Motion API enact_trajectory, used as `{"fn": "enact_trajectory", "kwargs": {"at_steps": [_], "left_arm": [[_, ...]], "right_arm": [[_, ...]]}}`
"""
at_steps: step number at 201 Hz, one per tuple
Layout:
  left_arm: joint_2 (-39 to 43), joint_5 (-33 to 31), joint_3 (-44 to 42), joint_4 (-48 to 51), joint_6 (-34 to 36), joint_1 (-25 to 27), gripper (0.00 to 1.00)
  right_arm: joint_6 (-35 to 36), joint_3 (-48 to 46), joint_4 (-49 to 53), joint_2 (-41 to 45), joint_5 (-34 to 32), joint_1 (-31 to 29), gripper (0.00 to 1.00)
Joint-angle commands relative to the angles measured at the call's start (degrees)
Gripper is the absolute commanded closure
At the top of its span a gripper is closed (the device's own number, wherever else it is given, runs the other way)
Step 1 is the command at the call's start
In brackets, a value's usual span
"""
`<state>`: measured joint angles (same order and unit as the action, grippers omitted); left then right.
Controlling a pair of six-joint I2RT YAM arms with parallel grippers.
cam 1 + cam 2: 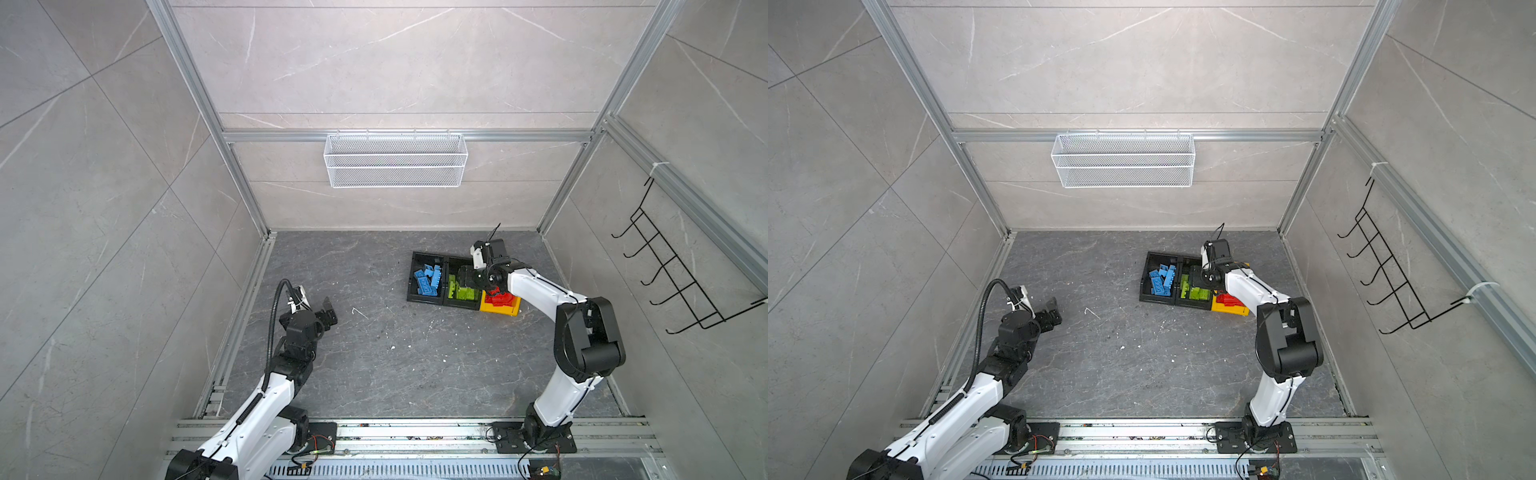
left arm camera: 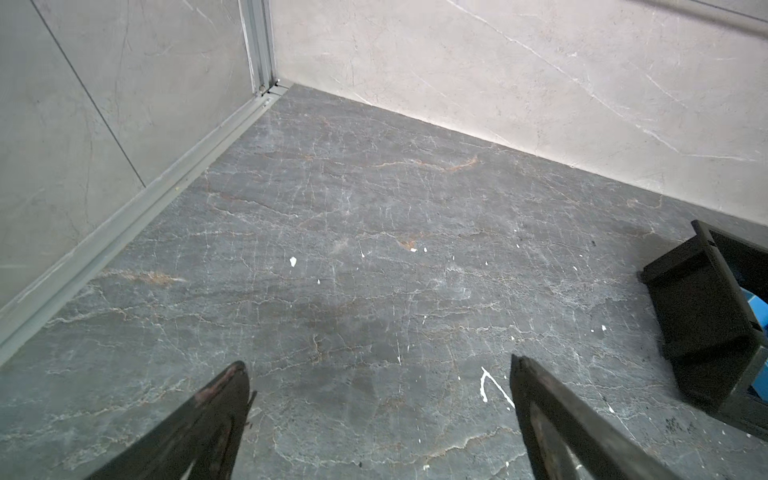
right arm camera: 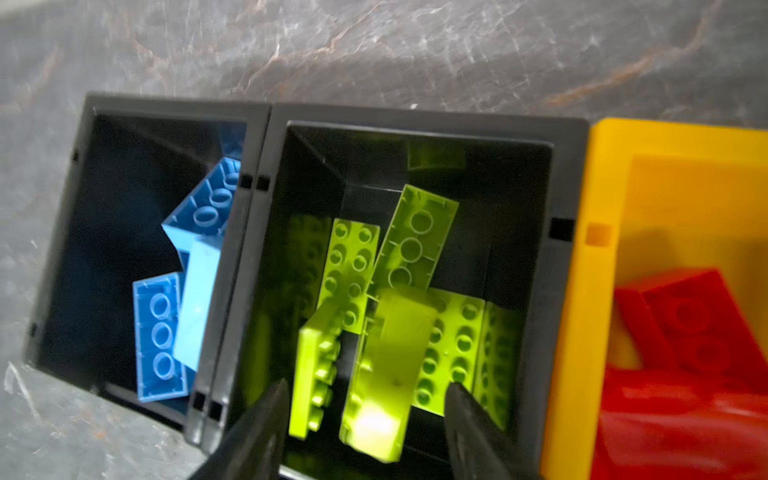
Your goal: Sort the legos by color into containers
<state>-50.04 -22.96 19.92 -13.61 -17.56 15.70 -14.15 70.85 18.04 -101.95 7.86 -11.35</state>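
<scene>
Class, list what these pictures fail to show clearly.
- Top views: the right arm covers the right gripper and part of the green-brick bin.
- Right wrist view: the green brick between the jaws is blurred; resting or falling unclear.
- Same view: edge crops yellow bin and red bricks.
- Left wrist view: edge crops the blue-brick bin.

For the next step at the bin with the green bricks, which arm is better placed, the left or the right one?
Right. The right gripper hangs open directly above the middle black bin with the green bricks. The left gripper is open over the floor, well apart from that bin.
</scene>
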Motion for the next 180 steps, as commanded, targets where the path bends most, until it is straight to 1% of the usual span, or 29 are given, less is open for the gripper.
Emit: {"fn": "enact_trajectory", "kwargs": {"at_steps": [1,18,28,30,46,58,63,72,85,100,113,122,139,147,157,168,175,180], "left_arm": [[-1.2,-3.3,1.9,-4.1,4.9,-0.4,0.01],[-2.4,-3.8,0.5,-9.3,9.6,-0.9,0.01],[-3.6,-3.8,0.1,-12.1,12.1,-1.6,0.01],[-3.8,-5.0,0.1,-12.5,12.5,-1.8,0.01],[-6.7,-5.2,1.0,-13.4,13.6,-3.9,0.01],[-9.4,-4.7,2.2,-13.6,13.3,-6.4,0.01],[-10.5,-4.4,2.3,-14.3,12.7,-7.7,0.01],[-12.0,-0.6,1.6,-16.6,12.2,-10.3,0.00],[-14.0,2.7,0.0,-22.0,11.5,-13.4,0.01],[-17.2,4.8,-1.6,-27.9,13.3,-14.5,0.01],[-18.1,5.1,-1.2,-27.6,14.8,-14.5,0.01],[-18.7,4.8,-1.2,-27.8,15.3,-14.6,0.01],[-19.1,6.8,-0.6,-26.1,16.2,-14.6,0.00],[-19.7,8.2,-0.2,-24.6,16.7,-14.6,0.00],[-22.6,8.2,-1.0,-26.8,16.5,-14.6,0.00],[-26.9,9.4,-1.1,-30.8,16.6,-15.1,0.00],[-28.2,12.2,-0.1,-29.5,17.5,-15.2,0.00],[-29.7,13.0,0.7,-29.3,18.0,-15.2,0.00]], "right_arm": [[-0.4,0.8,-0.9,4.6,3.0,1.4,0.26],[-0.4,-2.8,-3.2,9.8,3.1,2.8,0.23],[-0.2,-6.5,-5.5,13.9,1.9,3.4,0.20],[-0.2,-7.3,-6.1,14.7,1.6,3.5,0.20],[0.9,-15.6,-11.7,21.9,-2.1,4.0,0.17],[1.8,-22.9,-17.2,27.6,-6.0,4.0,0.16],[1.8,-26.0,-19.0,30.0,-8.8,4.0,0.16],[1.6,-30.2,-21.1,33.6,-13.6,4.1,0.11],[2.6,-35.7,-23.0,38.0,-18.3,4.2,0.05],[3.1,-41.0,-27.5,40.8,-22.1,4.3,0.00],[4.1,-45.4,-34.4,40.9,-22.9,4.3,0.00],[5.2,-48.2,-40.1,39.5,-23.6,4.3,0.00],[7.2,-53.9,-56.1,33.1,-23.9,4.3,0.00],[9.0,-55.2,-63.2,30.2,-22.3,4.3,0.00],[11.0,-54.8,-65.7,27.6,-21.4,4.3,0.00],[11.4,-53.6,-64.2,26.7,-22.1,4.4,0.00],[12.3,-54.0,-66.0,26.0,-21.9,4.3,0.00],[12.7,-55.1,-69.2,24.8,-21.6,4.3,0.00]]}}
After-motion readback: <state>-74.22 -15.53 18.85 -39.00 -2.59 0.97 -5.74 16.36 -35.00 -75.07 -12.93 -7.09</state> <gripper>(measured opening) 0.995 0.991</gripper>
